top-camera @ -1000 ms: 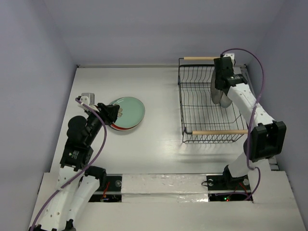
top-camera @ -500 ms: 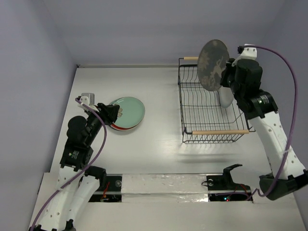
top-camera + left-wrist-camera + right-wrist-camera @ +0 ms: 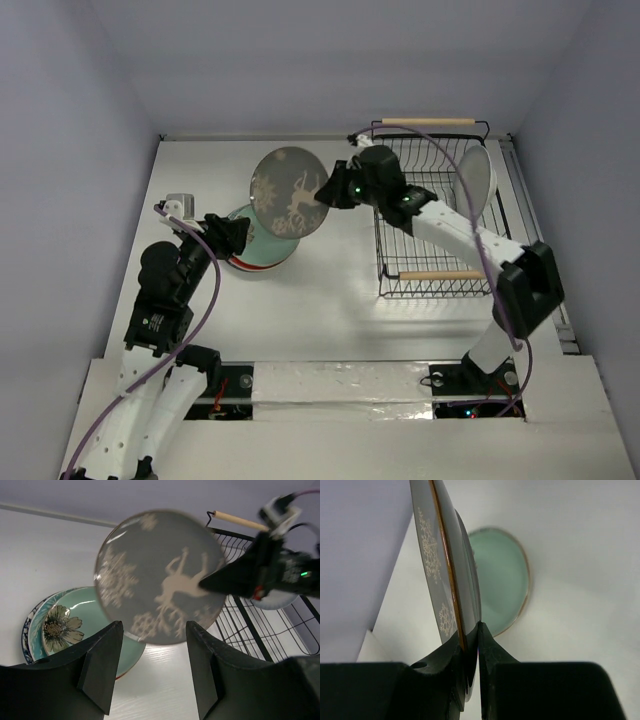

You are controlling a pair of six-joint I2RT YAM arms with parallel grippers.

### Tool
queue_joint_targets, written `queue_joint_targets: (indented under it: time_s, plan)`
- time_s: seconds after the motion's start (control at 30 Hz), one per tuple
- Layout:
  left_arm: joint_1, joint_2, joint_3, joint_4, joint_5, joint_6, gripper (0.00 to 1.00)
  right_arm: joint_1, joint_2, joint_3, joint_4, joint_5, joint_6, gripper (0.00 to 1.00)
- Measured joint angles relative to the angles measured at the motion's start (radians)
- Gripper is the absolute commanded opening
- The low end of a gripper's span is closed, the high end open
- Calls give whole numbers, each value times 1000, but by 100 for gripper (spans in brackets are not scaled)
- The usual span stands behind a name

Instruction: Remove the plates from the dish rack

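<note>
My right gripper [image 3: 328, 193] is shut on the rim of a grey-brown plate [image 3: 288, 192] with a pale deer design, held tilted in the air over the stack of plates [image 3: 262, 252] on the table. The plate also shows in the left wrist view [image 3: 160, 577] and edge-on in the right wrist view [image 3: 449, 570], with the pale green plate [image 3: 501, 577] below it. The pale green plate [image 3: 75, 627] tops the stack, with blue-white and red rims under it. My left gripper [image 3: 152, 670] is open and empty beside the stack. A white plate [image 3: 477, 176] stands in the black wire dish rack [image 3: 430, 270].
The rack has two wooden rod handles, the near handle [image 3: 438, 275] and the far one [image 3: 425, 122]. Pale walls close in the table at the back and both sides.
My right gripper has lifted the grey-brown plate out of the rack and carried it left, over the stack. The left arm has not moved.
</note>
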Motion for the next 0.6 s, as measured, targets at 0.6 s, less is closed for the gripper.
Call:
queue_joint_targets:
  time_s: [0.6]
  plan:
    - [0, -2, 0, 0, 7, 0, 50, 80, 375, 2, 237, -103, 278, 0]
